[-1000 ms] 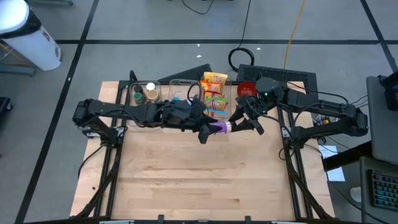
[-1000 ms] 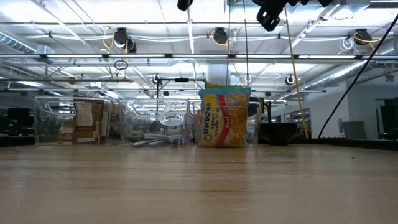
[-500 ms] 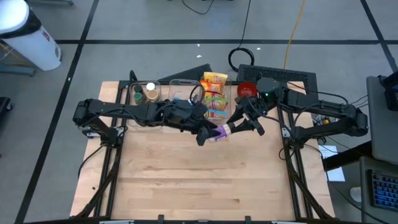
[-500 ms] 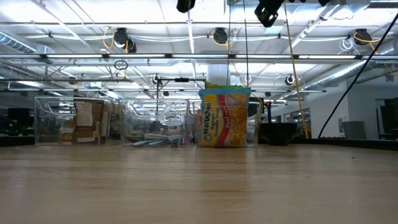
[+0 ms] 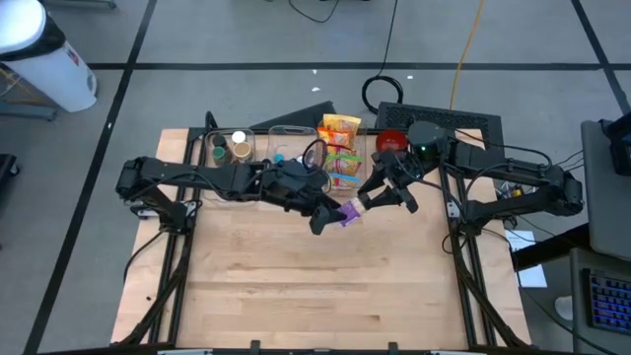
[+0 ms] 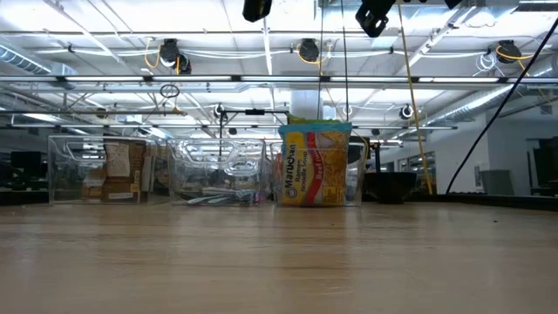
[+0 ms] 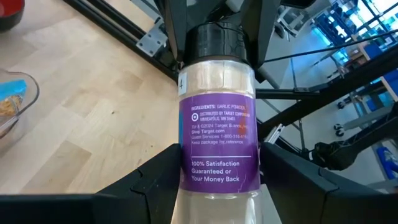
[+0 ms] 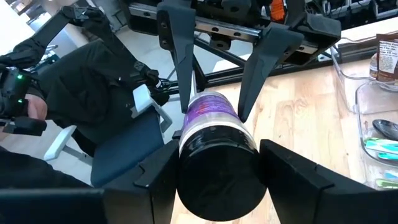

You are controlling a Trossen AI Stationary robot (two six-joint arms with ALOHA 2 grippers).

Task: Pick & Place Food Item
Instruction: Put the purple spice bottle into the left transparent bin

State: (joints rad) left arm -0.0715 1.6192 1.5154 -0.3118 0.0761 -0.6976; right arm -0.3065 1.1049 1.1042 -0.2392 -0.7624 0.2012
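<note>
2 grippers clamp garlic powder jar (image 5: 348,209) mid-air – left gripper (image 5: 330,214) at base, right gripper (image 5: 367,202) on cap – handover; I release one next.

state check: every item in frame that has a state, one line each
garlic powder jar: black cap on, held in the air between both arms, off the table
left tool: shut on the jar's body
right tool: shut on the jar's cap end
ramen packet: upright in a clear bin at the table's far edge
clear bins: in a row on the table, open-topped
</note>
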